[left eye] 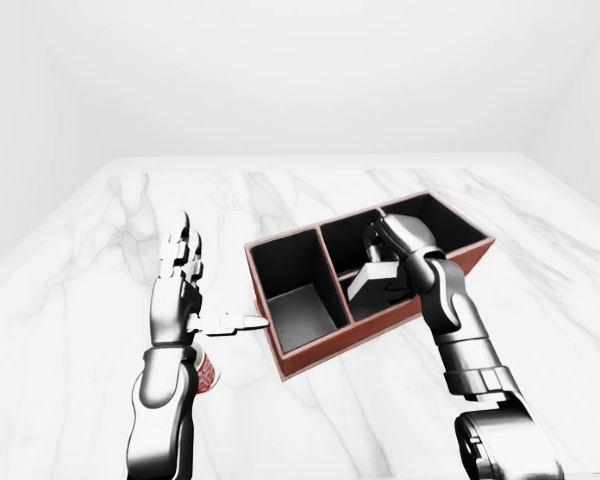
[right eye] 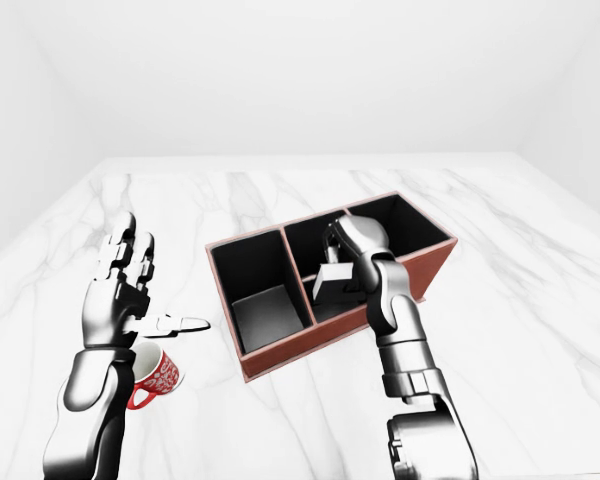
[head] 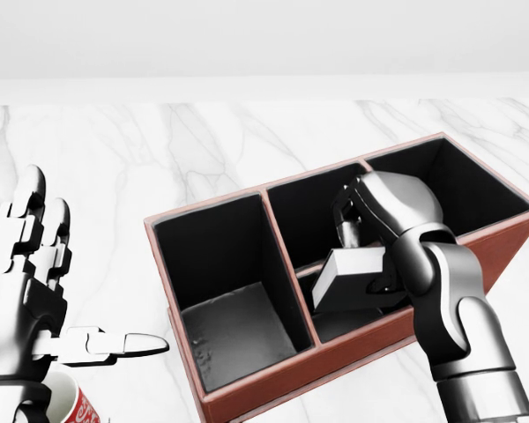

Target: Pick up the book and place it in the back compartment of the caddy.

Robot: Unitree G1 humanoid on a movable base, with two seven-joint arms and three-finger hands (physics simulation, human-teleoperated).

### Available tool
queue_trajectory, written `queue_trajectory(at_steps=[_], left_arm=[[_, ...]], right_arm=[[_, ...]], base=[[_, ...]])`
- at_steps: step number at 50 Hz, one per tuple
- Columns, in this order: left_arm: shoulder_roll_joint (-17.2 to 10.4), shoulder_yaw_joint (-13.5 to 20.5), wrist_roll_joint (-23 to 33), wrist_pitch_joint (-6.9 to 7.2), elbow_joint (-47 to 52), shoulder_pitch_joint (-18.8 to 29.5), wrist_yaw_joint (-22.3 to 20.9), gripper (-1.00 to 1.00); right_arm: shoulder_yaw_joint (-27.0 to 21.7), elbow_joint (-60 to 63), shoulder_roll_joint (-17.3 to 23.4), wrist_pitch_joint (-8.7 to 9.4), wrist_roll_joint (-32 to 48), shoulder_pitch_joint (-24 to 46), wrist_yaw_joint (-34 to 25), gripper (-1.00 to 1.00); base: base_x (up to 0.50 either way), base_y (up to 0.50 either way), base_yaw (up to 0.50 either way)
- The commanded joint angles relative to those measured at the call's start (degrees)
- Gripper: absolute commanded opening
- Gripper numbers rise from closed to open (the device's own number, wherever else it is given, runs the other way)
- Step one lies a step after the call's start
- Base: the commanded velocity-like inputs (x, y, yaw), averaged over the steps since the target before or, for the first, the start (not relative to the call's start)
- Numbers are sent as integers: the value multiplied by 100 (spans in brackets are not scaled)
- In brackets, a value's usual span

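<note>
The brown caddy [head: 247, 398] with black compartments lies slanted on the marble table. My right hand [head: 357, 236] is shut on the grey book [head: 348, 282]. It holds the book tilted inside the middle section of the caddy, just below a low cross divider [head: 305, 267]. The book's right end is hidden behind my right hand's fingers. Whether it touches the caddy floor, I cannot tell. My left hand [head: 53, 304] stands open at the left of the head view, clear of the caddy, with its thumb pointing toward the caddy's left wall.
A red and white mug [right eye: 156, 374] stands under my left hand, near the bottom left of the views. The table's edges run far off at the top and sides, with a white wall beyond.
</note>
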State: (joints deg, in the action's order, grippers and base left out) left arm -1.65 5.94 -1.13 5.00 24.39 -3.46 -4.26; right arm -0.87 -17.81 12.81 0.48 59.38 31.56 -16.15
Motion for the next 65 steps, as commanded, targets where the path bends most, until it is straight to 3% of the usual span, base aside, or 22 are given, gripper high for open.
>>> queue_trajectory(at_steps=[1, 49, 50, 51, 52, 65], left_arm=[[-2, -4, 9, 0, -24, 6, 1, 100], [15, -62, 70, 0, -45, -25, 6, 100], [14, -62, 73, 0, -58, -21, 7, 100], [14, -61, 72, 0, -66, -21, 6, 100], [12, -60, 70, 0, -65, -23, 3, 100], [10, -50, 69, 0, -91, -12, 5, 100]], right_arm=[[-36, -211, 33, -108, 42, 90, 242, -100], [-9, -632, 70, -345, 23, 76, 600, -100], [-12, -668, 67, -342, 26, 103, 644, -59], [-10, -676, 70, -343, 29, 106, 650, -59], [-10, -748, 74, -341, 59, 156, 768, 100], [-9, -748, 80, -323, 66, 147, 807, 100]], base=[[0, 0, 0], [0, 0, 0], [0, 0, 0], [0, 0, 0], [0, 0, 0], [0, 0, 0]])
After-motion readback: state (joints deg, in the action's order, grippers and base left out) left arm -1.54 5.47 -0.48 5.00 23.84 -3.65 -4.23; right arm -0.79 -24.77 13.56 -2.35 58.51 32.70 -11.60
